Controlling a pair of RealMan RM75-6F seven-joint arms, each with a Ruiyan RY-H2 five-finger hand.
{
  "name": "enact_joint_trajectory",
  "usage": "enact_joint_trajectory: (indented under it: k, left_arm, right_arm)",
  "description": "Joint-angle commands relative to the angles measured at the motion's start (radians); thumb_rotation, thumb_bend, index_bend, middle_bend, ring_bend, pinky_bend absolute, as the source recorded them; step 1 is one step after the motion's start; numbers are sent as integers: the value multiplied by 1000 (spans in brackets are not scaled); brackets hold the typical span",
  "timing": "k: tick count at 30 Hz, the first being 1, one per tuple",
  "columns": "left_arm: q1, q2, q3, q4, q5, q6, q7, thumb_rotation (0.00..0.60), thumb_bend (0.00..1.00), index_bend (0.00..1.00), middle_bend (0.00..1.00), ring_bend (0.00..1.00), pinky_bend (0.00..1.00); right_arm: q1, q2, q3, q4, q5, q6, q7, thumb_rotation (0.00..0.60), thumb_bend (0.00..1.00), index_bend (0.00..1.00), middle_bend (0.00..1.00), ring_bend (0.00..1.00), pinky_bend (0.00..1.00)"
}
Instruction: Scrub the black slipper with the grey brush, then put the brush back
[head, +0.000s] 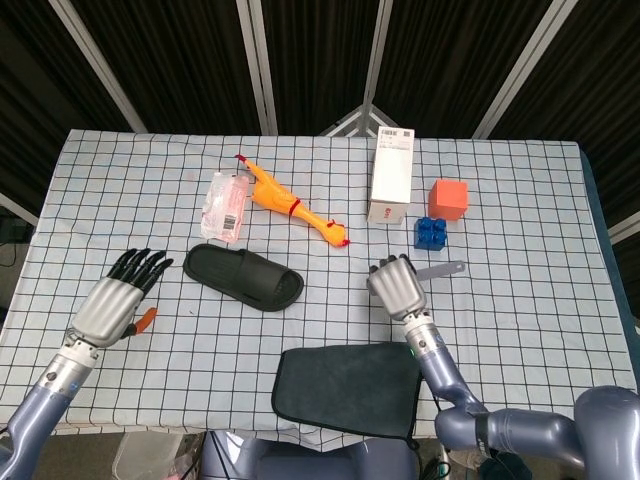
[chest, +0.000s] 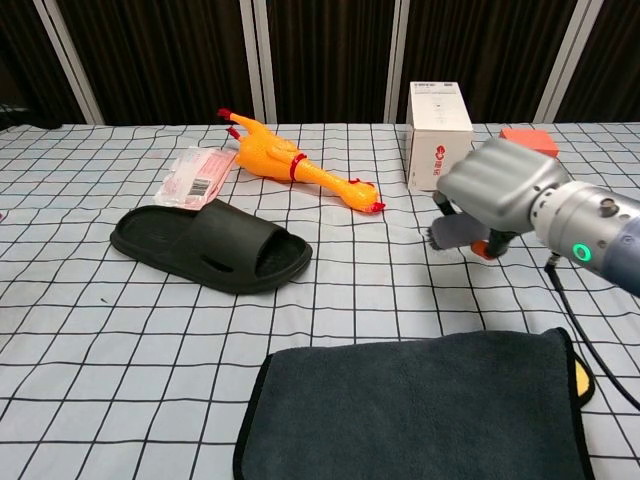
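Right hand (head: 398, 286), fingers (chest: 470, 178) clamped on the grey brush (head: 440, 269), was raised off the table (head: 520, 300). Black slipper (head: 243, 277) lay well clear of those fingers, between both hands. Left hand (head: 115, 300) hovered, fingers (head: 135, 266) apart and holding nothing.

Your right hand (chest: 497, 187) hides most of the grey brush (chest: 455, 233) and, behind it, the orange cube (chest: 530, 140). In the chest view, your left hand falls outside the picture.
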Motion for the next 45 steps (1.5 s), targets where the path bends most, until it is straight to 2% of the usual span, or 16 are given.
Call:
enact_joint_trajectory:
  k: [1, 5, 14, 18, 23, 26, 30, 40, 45]
  left_arm:
    - [57, 15, 21, -14, 34, 67, -29, 600, 530, 51, 30, 0, 0]
    - [76, 4, 30, -1, 39, 79, -46, 600, 530, 50, 29, 0, 0]
    - [92, -20, 26, 32, 42, 78, -80, 600, 530, 50, 29, 0, 0]
    - [96, -29, 26, 49, 46, 73, -97, 600, 530, 49, 29, 0, 0]
    - [100, -23, 22, 53, 43, 69, -114, 600, 535, 49, 29, 0, 0]
    - [104, -14, 16, 49, 35, 68, -124, 600, 535, 49, 29, 0, 0]
    - [111, -10, 18, 48, 42, 72, -131, 600, 535, 49, 30, 0, 0]
    - [125, -5, 16, 52, 59, 87, -148, 600, 535, 49, 31, 0, 0]
    - [131, -4, 17, 49, 69, 91, -147, 600, 535, 49, 33, 0, 0]
  right_arm:
    - [-28, 61, -64, -94, 61, 0, -97, 600, 773, 710, 688, 502, 583]
    - [-33, 73, -79, -139, 97, 8, -125, 600, 773, 710, 688, 502, 583]
    - [-5, 57, -73, -174, 207, 22, -213, 600, 774, 689, 688, 502, 583]
    - [13, 40, -70, -161, 244, 16, -229, 600, 774, 571, 650, 502, 583]
    - [29, 39, -75, -151, 248, 16, -242, 600, 774, 271, 496, 474, 583]
    - [44, 42, -78, -160, 294, 11, -275, 600, 774, 140, 422, 429, 583]
    - [62, 42, -78, -174, 335, 6, -294, 600, 774, 29, 359, 390, 583]
    - [98, 55, -82, -209, 391, 27, -329, 600, 766, 0, 274, 329, 577]
    - [109, 72, -83, -252, 409, 56, -336, 600, 706, 0, 251, 314, 568]
